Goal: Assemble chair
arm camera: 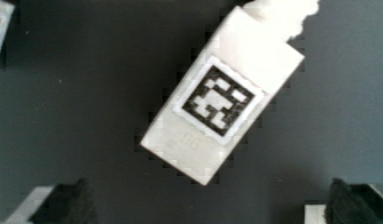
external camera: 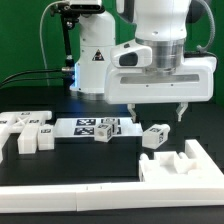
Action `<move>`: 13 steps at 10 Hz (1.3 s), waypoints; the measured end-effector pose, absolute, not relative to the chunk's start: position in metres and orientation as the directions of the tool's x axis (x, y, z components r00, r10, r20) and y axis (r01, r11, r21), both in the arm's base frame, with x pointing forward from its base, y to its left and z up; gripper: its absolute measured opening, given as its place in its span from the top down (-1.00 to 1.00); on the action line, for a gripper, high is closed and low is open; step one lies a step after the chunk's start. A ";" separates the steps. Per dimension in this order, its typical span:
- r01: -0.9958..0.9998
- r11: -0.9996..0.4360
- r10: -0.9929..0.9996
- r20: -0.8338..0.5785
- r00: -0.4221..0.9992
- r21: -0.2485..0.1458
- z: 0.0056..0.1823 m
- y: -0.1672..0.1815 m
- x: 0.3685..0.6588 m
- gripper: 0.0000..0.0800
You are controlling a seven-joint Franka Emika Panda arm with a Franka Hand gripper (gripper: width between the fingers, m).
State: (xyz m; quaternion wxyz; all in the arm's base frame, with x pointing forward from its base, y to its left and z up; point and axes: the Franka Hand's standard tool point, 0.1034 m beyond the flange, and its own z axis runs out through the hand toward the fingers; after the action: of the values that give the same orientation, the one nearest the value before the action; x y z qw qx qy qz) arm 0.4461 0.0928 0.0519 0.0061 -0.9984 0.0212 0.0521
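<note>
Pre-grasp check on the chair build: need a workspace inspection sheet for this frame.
Surface: black table; white border rail along its near edge.
Job's things: tagged white part lying free under the gripper; slotted white piece by the rail; more white parts at the exterior view's left.
Clutter: nothing seen.
Grippers: gripper open, above the tagged part, holding nothing.
Cables: thin dark line behind the table, likely a cable.
Surroundings: marker board; arm's base; green backdrop.

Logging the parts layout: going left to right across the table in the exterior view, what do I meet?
Cluster of white chair pieces → marker board → small tagged block → large notched white piece.
</note>
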 end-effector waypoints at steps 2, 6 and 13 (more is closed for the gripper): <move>-0.168 -0.986 -0.166 -0.109 0.980 -0.007 0.052 0.094 0.446 -0.62; -0.610 -0.790 -0.593 -0.180 0.785 -0.056 0.054 0.086 0.454 -0.62; -0.585 -0.809 -0.490 -0.488 0.723 -0.055 0.052 0.071 0.451 -0.62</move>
State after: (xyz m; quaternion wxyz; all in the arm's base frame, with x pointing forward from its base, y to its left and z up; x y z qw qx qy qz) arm 0.4510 0.0707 0.0522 0.1033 -0.9223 0.2913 0.2319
